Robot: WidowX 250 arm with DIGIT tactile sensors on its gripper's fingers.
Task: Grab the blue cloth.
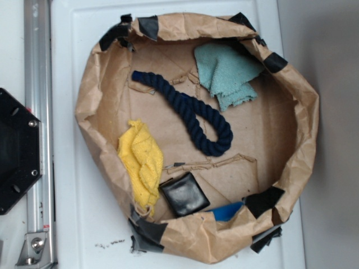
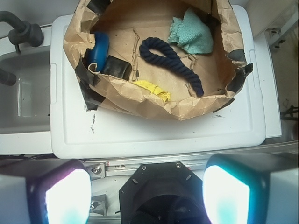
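Here, a brown paper bag [image 1: 291,101] with its rim rolled down and patched with black tape forms a shallow basin on a white surface [image 1: 73,224]. The blue cloth [image 1: 227,75], a pale teal terry piece, lies folded and rumpled on the basin floor against the paper wall, apart from the other contents. A dark navy rope [image 1: 196,115] loops across the middle of the floor. A yellow cloth [image 1: 141,162] rests along the opposite wall; in the wrist view only a strip of it [image 2: 152,89] shows above the folded rim. Just beside it sits a flat black square item [image 1: 184,194], and next to that a bright blue smooth item [image 1: 227,212], largely hidden by the rim in the exterior view and seemingly rounded in the wrist view [image 2: 100,50].

The gripper [image 2: 147,193] appears only in the wrist view, well clear of the bag. Its two fingers [image 2: 224,193] are cut off by the lower edge, washed out by glare, and stand wide apart with nothing between them. The black robot base [image 1: 17,151] is cropped at the frame edge.
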